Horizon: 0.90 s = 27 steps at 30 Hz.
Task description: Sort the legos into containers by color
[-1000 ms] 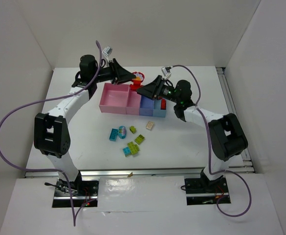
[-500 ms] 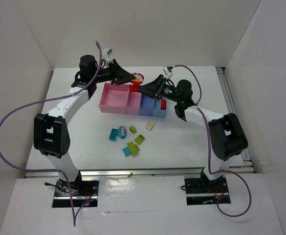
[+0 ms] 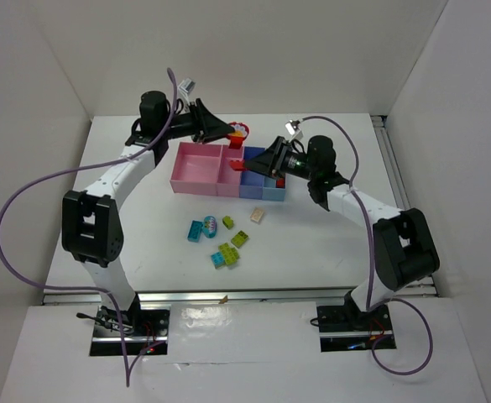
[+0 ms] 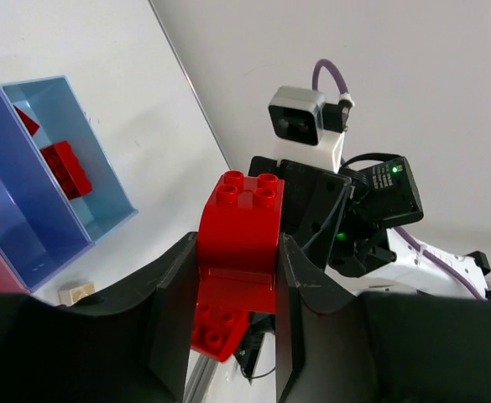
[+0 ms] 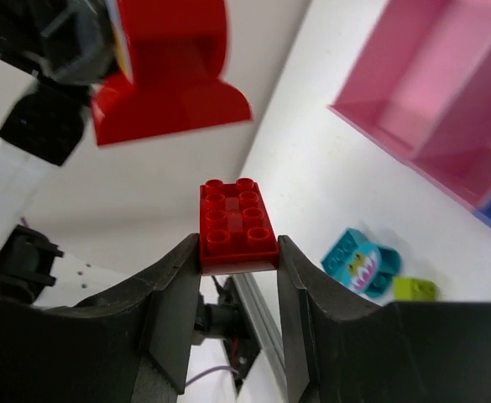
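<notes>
red arched brick (image 4: 238, 220): we see it pinched in the left gripper (image 4: 237, 252)
red flat brick (image 5: 237, 225): pinched in the right gripper (image 5: 235, 252), above the containers (image 3: 195, 168)

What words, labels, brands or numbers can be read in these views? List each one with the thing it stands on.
No readable text in any view.
The teal brick: a printed cartoon face, no letters.
The tall red brick in the left gripper: coloured print on one side, too blurred to read.
The flat red brick in the right gripper: plain studs, no text.
</notes>
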Motion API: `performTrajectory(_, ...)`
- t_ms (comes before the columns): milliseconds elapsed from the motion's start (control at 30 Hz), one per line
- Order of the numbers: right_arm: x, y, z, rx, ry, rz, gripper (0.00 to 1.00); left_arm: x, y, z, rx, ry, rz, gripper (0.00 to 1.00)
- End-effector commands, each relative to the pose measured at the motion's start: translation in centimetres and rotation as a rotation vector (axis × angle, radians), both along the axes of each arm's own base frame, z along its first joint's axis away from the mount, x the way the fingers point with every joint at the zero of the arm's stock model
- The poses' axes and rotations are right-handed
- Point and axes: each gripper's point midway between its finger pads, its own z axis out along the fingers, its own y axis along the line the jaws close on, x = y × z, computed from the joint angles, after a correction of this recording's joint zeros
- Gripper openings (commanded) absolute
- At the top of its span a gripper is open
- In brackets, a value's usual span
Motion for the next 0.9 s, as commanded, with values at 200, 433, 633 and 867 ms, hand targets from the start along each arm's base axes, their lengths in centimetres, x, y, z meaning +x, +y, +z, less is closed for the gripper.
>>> performTrajectory(200,1.0,-5.5,-3.3,-0.313,0.044,-0.188,0.16,2.7,0.5,0.6,0.037,-0.066,0.043,0.00)
performTrajectory(433,5.7,-12.9,-4.5,-0.737,0.057,-0.582,0.16,2.9,2.1,-4.6,0.255,0.036,0.095,0.00)
performTrajectory(633,8.6,-13.0,-5.8,-0.842,0.065,-0.597,0.16,1.6,2.9,-7.8,0.340,0.099,0.082,0.00)
performTrajectory(867,10.2,-11.8,-8.0,-0.863,0.084,-0.541,0.16,0.9,1.8,-7.7,0.338,0.080,0.022,0.00)
